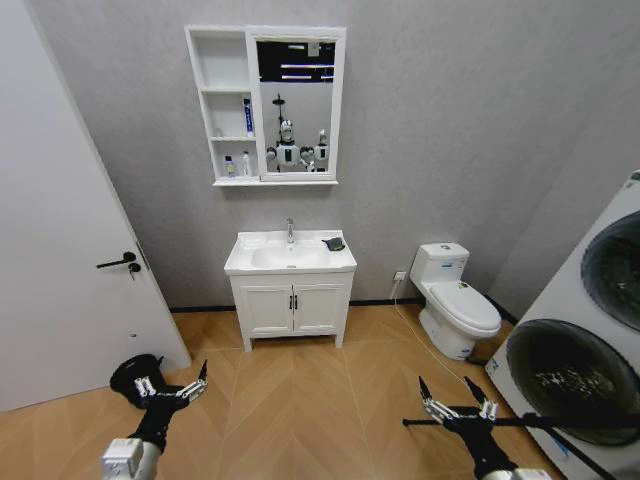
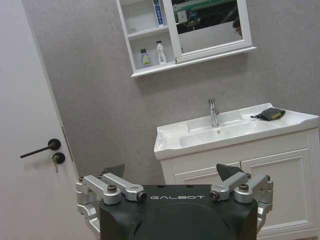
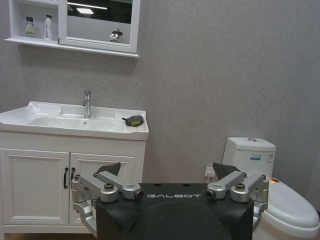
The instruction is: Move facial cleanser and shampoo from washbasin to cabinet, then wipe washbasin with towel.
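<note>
While the robot stands well back on the herringbone wood floor (image 1: 300,400), both of its arms hang low in front of it: the left gripper (image 1: 172,385) hovers over the boards near the white door (image 1: 60,280), its jaws spread wide and holding nothing, and the right gripper (image 1: 458,400) hovers near the white washing machine (image 1: 590,340), jaws likewise wide and empty. Against the grey wall stands the white rectangular ceramic washbasin (image 1: 290,255) with its oval bowl and chrome tap (image 1: 290,230), carried by a white two-door floor vanity (image 1: 292,308). The small dark grey-black folded towel (image 1: 334,243) lies at the back right corner of the washbasin top, apart from the tap. Above, the white wall-hung cabinet (image 1: 265,105) with three open shelves and a tall mirror panel holds a blue tube (image 1: 248,116) upright on its middle shelf and two small bottles (image 1: 237,166) side by side on its bottom shelf. A white toilet (image 1: 455,300) sits to the right of the vanity.
</note>
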